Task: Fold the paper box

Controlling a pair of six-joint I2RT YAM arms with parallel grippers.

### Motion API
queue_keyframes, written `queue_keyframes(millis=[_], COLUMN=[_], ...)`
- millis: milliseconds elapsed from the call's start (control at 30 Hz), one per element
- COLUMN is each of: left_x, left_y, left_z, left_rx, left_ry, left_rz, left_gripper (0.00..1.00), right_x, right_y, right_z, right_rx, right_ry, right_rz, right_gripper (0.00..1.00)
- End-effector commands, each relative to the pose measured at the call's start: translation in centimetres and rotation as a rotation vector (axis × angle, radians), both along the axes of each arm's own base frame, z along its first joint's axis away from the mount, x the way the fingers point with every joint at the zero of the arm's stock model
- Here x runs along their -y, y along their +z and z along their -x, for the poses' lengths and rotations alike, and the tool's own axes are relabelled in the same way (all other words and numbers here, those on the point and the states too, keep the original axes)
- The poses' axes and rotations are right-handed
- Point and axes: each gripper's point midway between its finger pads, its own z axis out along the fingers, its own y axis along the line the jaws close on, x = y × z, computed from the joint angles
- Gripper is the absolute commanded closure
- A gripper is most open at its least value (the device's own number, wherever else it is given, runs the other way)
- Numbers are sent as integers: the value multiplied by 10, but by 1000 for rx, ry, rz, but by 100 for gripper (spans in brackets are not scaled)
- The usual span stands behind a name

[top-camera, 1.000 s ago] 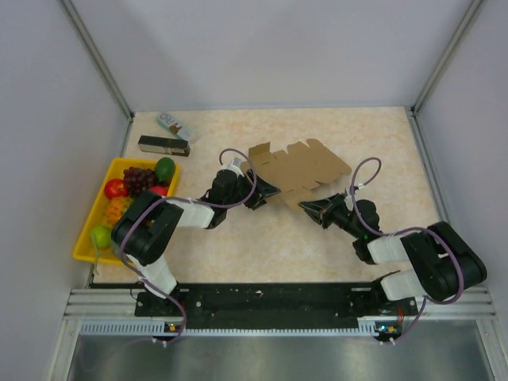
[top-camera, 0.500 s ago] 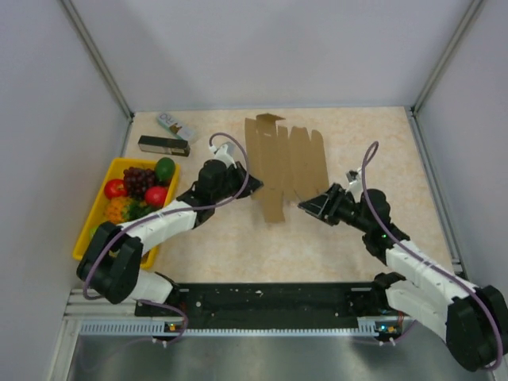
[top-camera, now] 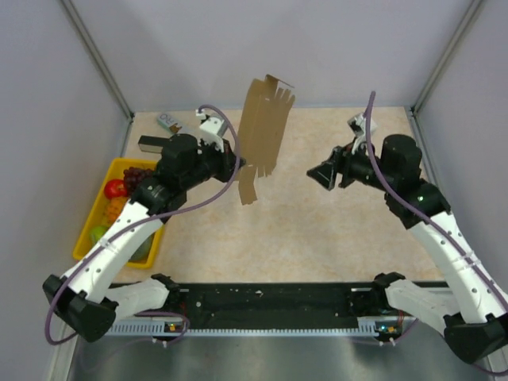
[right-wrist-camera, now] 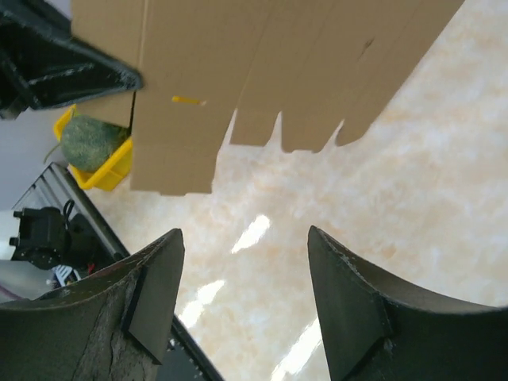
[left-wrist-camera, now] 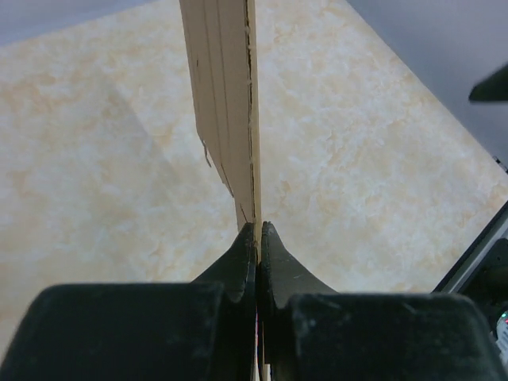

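Observation:
The paper box (top-camera: 264, 131) is a flat brown cardboard sheet with flaps, held up on edge above the table. My left gripper (top-camera: 239, 165) is shut on its left edge; in the left wrist view the sheet (left-wrist-camera: 225, 95) runs edge-on straight out from the closed tips (left-wrist-camera: 258, 228). My right gripper (top-camera: 313, 175) hangs open to the right of the sheet, apart from it. From the right wrist the sheet (right-wrist-camera: 262, 71) fills the top of the view, well beyond the spread gripper (right-wrist-camera: 246, 234), which holds nothing.
A yellow tray (top-camera: 93, 221) of toy fruit sits at the left edge of the table. A slim black box (top-camera: 151, 143) and a small white packet (top-camera: 167, 122) lie at the back left. Grey walls close in on both sides and the back.
The left gripper closed on the sheet and lifted it from lying flat to standing on edge in the air. The right gripper let go, opened and rose to the right.

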Motion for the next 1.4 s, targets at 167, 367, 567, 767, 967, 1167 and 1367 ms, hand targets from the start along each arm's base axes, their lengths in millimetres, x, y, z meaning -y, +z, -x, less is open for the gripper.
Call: queue_keyframes(millis=[167,367,567,767,967,1167,1367], left_x=[-47,-61,-63,-50,-39,-33,-27], left_y=[72,80,72,56,51,47,45], left_z=[43,57,68,77,87,89,92], left_rx=[254,339,395,371,369,342,334], left_ry=[-89,-153,-226,-343,-429,-467,-504], left_rz=[-244,-369,-422,-442,-419,-411,-405], left_gripper=[100,100,100,100,100,100,100], right_x=[-13,-32,-43,-69,-80,-84,-92], right_y=[177,239,248,215,188,161,134], right_z=[-3,10,18,12,2,6,12], right_rx=[482,593,606,525,501,475,428], right_ry=[197,346,462,550,553,610,671], right_rz=[104,46,26,68,152,203,241], right_gripper=[33,31,23,20,20,25,40])
